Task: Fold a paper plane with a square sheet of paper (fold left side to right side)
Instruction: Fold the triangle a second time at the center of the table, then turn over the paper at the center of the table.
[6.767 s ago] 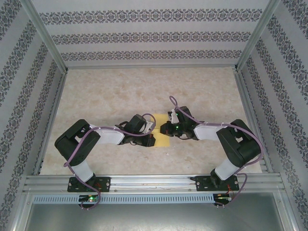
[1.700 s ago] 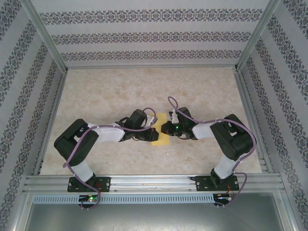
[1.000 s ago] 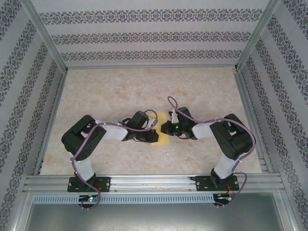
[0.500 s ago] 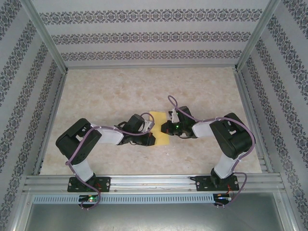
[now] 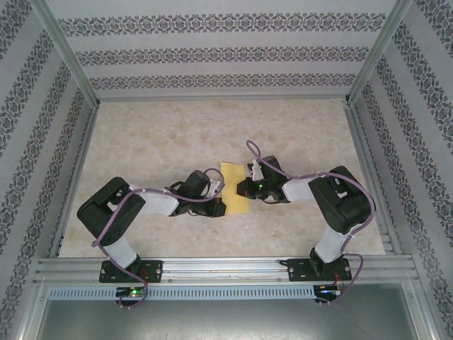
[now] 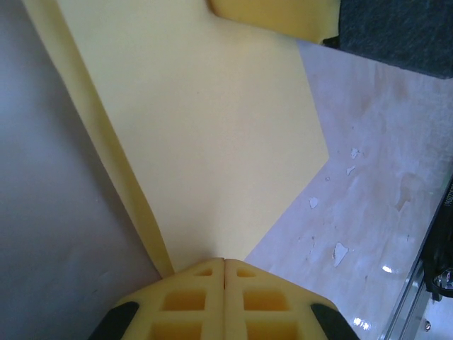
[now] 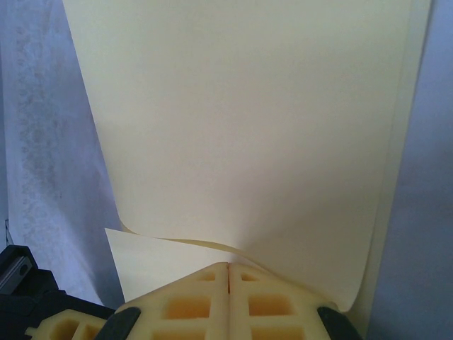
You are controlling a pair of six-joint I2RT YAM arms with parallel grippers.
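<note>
The square sheet of paper, plain yellow, lies folded to a narrow upright rectangle on the table between my two grippers. My left gripper is at its near left corner, jaws shut, tips resting against the paper's edge beside a creased strip. My right gripper reaches the sheet's right edge, also shut. In the right wrist view its tips meet the paper where the upper layer curls up off the lower layer. No paper plane shape shows.
The beige marbled tabletop is boxed in by patterned walls and aluminium rails along the near edge. The right gripper's yellow fingers and dark body sit at the far end of the sheet in the left wrist view.
My left gripper has drawn back to the left and nearer, uncovering the far part of the yellow sheet. The right arm has lowered slightly, both grippers shut throughout.
</note>
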